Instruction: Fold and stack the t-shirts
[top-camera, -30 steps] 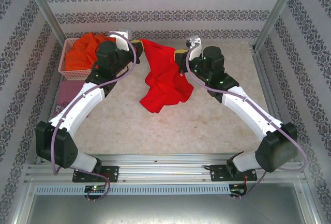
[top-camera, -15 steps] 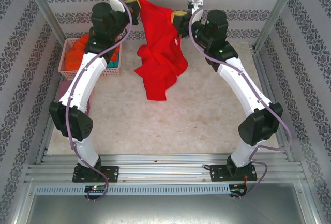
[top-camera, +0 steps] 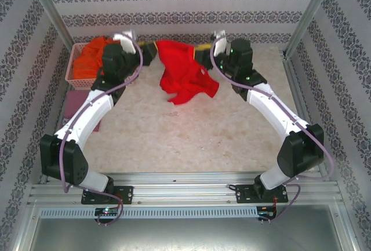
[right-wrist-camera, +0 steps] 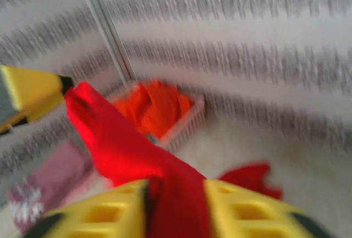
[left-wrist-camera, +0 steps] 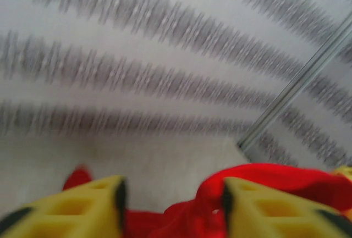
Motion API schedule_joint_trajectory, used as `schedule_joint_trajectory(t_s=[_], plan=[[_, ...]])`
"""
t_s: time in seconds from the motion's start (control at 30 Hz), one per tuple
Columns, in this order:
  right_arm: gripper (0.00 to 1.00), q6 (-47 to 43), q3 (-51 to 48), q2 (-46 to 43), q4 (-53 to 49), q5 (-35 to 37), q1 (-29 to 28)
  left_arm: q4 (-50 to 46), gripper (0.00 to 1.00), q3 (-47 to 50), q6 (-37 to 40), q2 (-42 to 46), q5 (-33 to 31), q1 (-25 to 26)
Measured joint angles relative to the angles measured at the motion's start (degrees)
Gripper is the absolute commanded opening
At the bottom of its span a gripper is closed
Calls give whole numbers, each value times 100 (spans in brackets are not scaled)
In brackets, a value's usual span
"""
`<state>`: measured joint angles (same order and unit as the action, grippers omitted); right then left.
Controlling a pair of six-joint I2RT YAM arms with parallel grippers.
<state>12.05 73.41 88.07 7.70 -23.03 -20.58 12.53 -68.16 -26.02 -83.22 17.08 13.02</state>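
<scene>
Red t-shirt, right there in both grippers' reach. The left gripper is spread, with cloth brushing one finger. The right gripper stands parted too, red cloth running through the gap. Below them the shirt hangs crumpled over the far side of the tabletop. To lay it flat, I'd want the corners drawn apart and lowered evenly. Both arms reach far forward, elbows bowed outward, wrists facing each other.

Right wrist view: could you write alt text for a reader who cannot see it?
A red shirt runs up from between the yellow fingers of the right tool to the left tool at the left edge. Behind it, blurred, a pink basket holds orange cloth, and a maroon shirt lies lower left.
</scene>
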Motion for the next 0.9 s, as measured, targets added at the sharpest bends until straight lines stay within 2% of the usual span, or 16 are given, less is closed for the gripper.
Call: schedule_joint_trajectory(t_s=[0.1, 0.23, 0.43, 0.63, 0.77, 0.87, 0.9], plan=[[81, 28, -938, -205, -136, 442, 57, -7, 100, 1054, -120, 229, -138, 0], [82, 48, -1486, -404, -428, 964, 52, -15, 100, 1864, -199, 463, -437, 0], [82, 212, -1735, -457, -549, 1436, -271, 160, 100, 2031, -446, 249, -708, 0], [80, 262, -1268, 546, -697, 1554, -951, 378, 100, 2033, -715, -444, -682, 0], [72, 201, -494, 1438, -885, 1576, -1187, 385, 100, 2072, -750, -490, -710, 0], [58, 131, -4, 1908, -994, 1617, -1220, 387, 100, 2131, -750, -448, -774, -2], [51, 120, 114, 2022, -1029, 1620, -1217, 385, 100, 2166, -750, -424, -802, -2]])
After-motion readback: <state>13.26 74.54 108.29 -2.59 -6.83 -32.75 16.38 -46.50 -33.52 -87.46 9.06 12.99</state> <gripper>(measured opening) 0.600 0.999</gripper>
